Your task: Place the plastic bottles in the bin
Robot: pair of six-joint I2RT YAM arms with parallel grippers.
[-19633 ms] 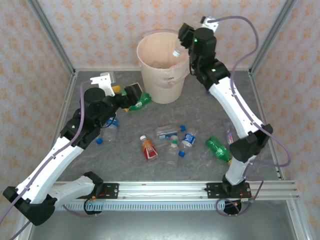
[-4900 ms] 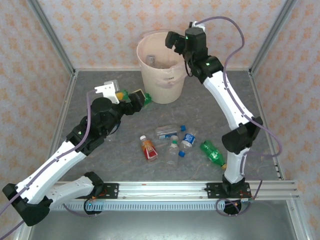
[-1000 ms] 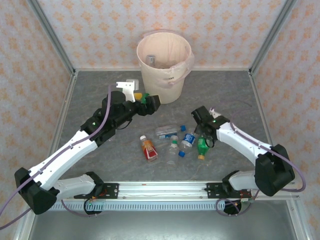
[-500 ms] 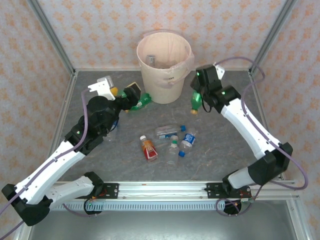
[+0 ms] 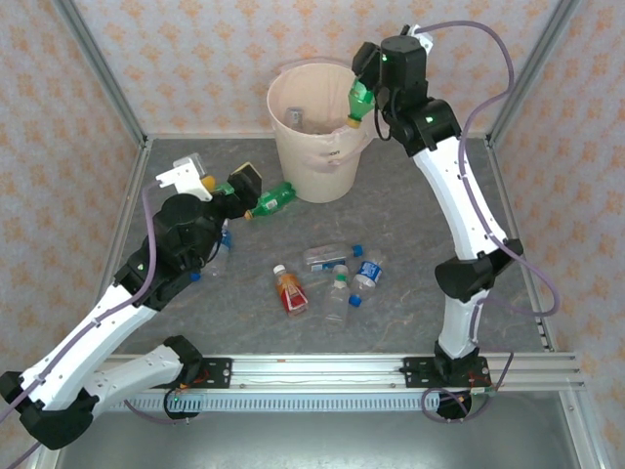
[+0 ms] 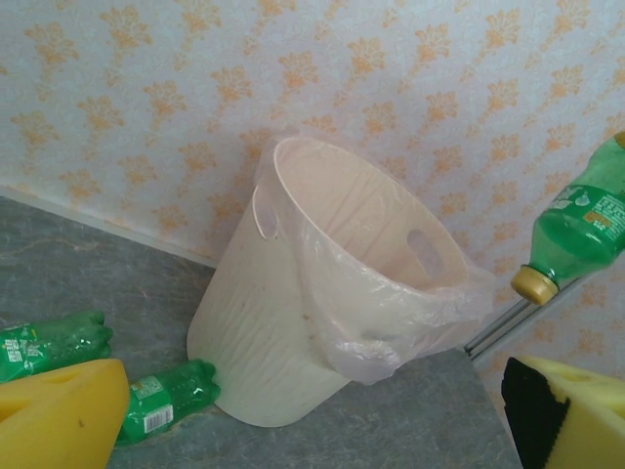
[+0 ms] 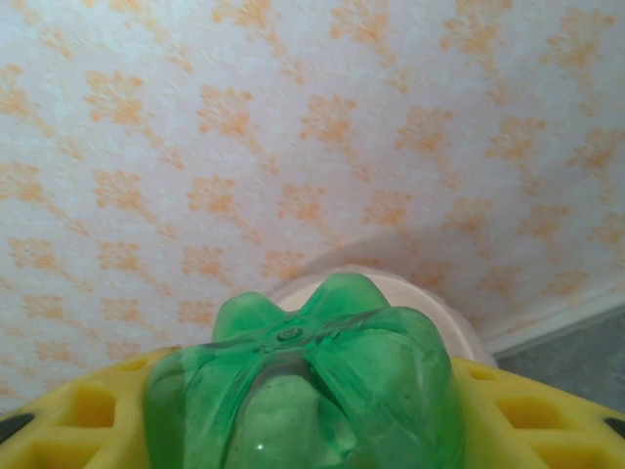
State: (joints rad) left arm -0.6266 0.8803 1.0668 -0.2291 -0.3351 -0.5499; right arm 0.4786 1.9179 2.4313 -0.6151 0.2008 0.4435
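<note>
1. Plastic bottles lie scattered on the grey table. Most sit in a loose cluster well in front of the bin: three clear ones with blue or white caps, and a red-orange bottle with a white cap on the cluster's left.
2. A green bottle hangs in the air at the bin's right rim, tilted with its yellow cap down toward the bin's mouth. Its body is see-through green with a label, and the right wrist view shows its lobed bottom.
3. The right gripper is clamped on that bottle, with a yellow pad on each side of the body.
4. A second green bottle lies on its side at the bin's base, front left. The left wrist view shows a third green bottle further left.
5. The left gripper hovers near the bin's left side and faces it. Its jaws are spread wide with nothing between them.
6. A clear bottle lies partly under the left arm, left and in front of the bin.
7. The bin is round and cream, and a thin pinkish bag drapes over its rim.
</note>
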